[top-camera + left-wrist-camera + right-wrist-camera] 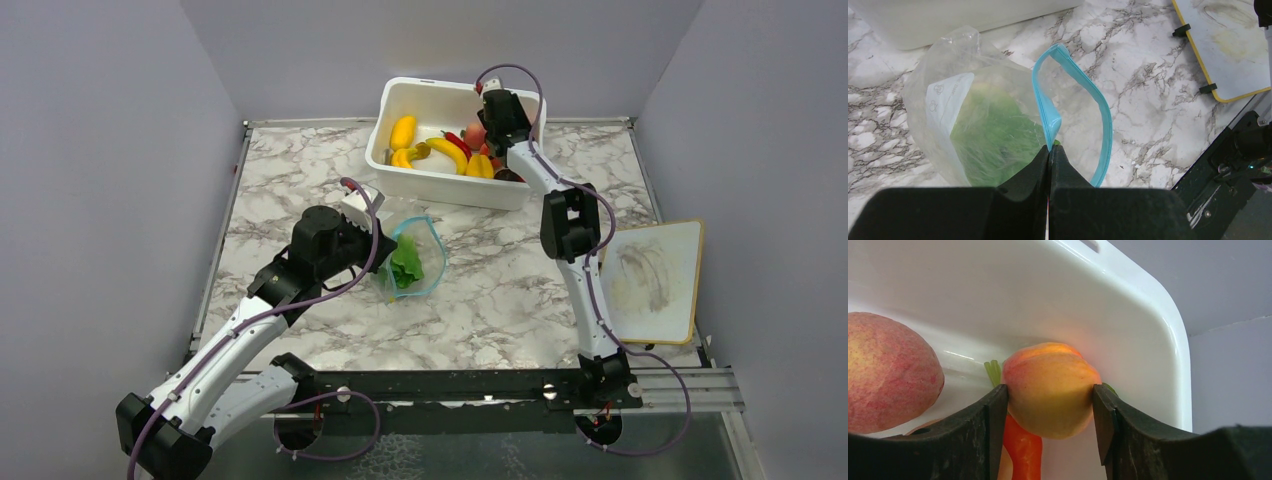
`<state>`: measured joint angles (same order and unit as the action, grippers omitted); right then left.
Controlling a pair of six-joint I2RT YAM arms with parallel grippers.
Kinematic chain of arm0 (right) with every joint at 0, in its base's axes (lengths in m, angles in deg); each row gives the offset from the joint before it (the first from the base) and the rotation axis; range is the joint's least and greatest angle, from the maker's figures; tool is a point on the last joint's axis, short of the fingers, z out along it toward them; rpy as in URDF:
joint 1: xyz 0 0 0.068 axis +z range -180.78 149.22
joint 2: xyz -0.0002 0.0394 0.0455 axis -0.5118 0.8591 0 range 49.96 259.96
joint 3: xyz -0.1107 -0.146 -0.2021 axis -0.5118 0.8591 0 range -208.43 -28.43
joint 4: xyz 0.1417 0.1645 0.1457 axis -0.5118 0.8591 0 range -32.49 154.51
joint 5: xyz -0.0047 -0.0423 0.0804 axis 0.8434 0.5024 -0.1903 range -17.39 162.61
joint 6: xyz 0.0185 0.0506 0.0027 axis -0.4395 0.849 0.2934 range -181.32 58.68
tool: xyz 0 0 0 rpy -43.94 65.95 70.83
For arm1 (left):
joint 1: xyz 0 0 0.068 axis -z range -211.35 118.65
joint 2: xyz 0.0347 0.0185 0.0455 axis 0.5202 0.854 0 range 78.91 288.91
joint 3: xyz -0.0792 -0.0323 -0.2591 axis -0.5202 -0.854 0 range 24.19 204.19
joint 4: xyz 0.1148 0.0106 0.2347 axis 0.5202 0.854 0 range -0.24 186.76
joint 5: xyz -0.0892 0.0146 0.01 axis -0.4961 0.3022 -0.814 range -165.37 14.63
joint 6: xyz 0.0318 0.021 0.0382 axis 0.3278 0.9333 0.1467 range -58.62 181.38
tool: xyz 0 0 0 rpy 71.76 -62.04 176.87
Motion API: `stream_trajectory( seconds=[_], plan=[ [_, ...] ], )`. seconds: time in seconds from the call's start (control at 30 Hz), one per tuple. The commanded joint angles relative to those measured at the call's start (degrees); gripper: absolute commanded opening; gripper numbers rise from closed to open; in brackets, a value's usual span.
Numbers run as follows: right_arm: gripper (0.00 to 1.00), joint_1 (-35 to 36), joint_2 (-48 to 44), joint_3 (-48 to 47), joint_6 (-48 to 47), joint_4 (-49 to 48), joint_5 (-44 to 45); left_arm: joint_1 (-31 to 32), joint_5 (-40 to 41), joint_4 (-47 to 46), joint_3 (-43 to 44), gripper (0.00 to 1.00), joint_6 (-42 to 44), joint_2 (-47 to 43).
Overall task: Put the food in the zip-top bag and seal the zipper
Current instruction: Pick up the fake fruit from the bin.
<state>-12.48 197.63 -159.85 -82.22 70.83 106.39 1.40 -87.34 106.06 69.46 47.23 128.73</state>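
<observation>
The clear zip-top bag [415,262] hangs from my left gripper over the marble table with the green lettuce [406,264] inside; it also shows in the left wrist view [973,130]. Its light-blue zipper [1103,120] gapes in a loop. My left gripper [1050,150] is shut on the near lip of the zipper strip and holds the mouth open. My right gripper [1050,405] is inside the white tub [400,100], shut on a pink-orange peach [1050,390]. A second, redder peach [890,370] lies to its left. A yellow oval fruit [402,131] lies in the tub.
The tub also holds bananas [450,155], a red chilli [457,141] and an orange-red vegetable [1023,450] under the held peach. A whiteboard with a yellow frame [655,280] lies at the right edge of the table. Grey walls enclose the table.
</observation>
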Motion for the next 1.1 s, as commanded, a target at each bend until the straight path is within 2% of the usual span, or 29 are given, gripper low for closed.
stream_trajectory(
  seconds=[0.0, 0.2, 0.43, 0.87, 1.07],
  plan=[
    [0.53, -1.0, 0.8, 0.5, -0.1, 1.4, -0.9, 0.3, 1.3, -1.6, 0.1, 0.00, 0.8, -0.9],
    [0.44, -0.2, -2.7, 2.8, -0.8, 0.3, -2.0, 0.3, 1.7, -1.6, -0.1, 0.00, 0.7, -1.3],
    [0.39, 1.6, -8.4, 7.8, -0.8, -0.6, -2.0, 0.3, 2.0, -1.7, -0.1, 0.00, 0.7, -1.6],
    [0.36, 3.6, -23.9, 21.3, 8.3, 2.2, -5.1, 0.3, 2.8, -1.7, -0.8, 0.00, 0.6, -3.1],
    [0.36, 4.8, -34.1, 30.0, 14.0, 4.0, -10.0, 0.3, 3.2, -1.7, -1.1, 0.00, 0.4, -3.6]
  ],
)
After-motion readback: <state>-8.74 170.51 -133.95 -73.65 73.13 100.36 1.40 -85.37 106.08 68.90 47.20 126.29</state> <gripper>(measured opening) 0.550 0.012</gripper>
